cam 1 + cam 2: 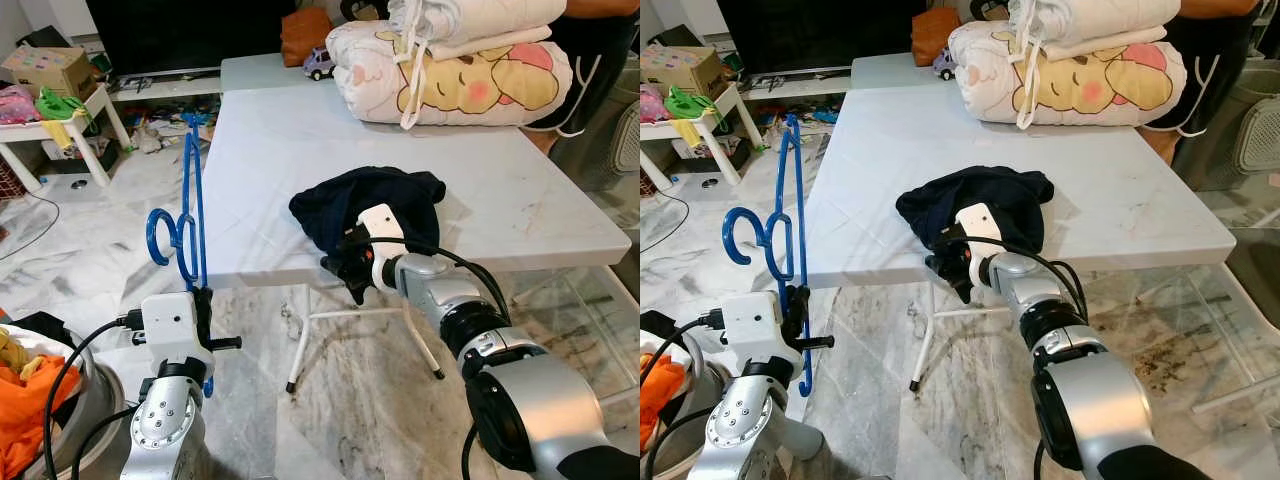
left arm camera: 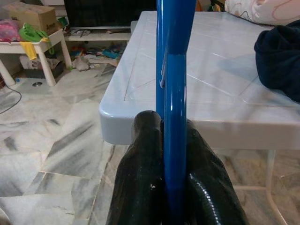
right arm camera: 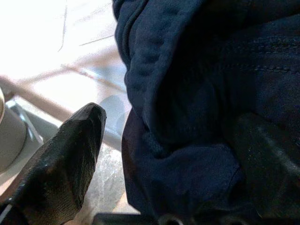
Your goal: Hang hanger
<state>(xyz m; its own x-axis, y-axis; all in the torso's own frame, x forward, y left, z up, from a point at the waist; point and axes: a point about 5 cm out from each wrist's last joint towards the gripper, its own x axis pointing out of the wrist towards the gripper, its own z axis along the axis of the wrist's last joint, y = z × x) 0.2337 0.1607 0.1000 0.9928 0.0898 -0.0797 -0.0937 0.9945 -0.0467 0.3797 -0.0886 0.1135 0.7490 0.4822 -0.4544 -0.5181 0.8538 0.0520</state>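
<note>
The left gripper [image 2: 171,154] clamps the upright blue plastic hanger [image 1: 188,215], while the right gripper's [image 1: 352,275] spread fingers enclose the crumpled dark navy garment [image 1: 372,205] at the white table [image 1: 520,210] edge.

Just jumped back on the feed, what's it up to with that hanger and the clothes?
The left gripper is shut on a blue hanger, holding it upright beside the white table. The right gripper is at the table's near edge with its fingers open around a fold of the dark navy garment, which lies bunched on the tabletop. The hanger is not yet in the garment.
</note>
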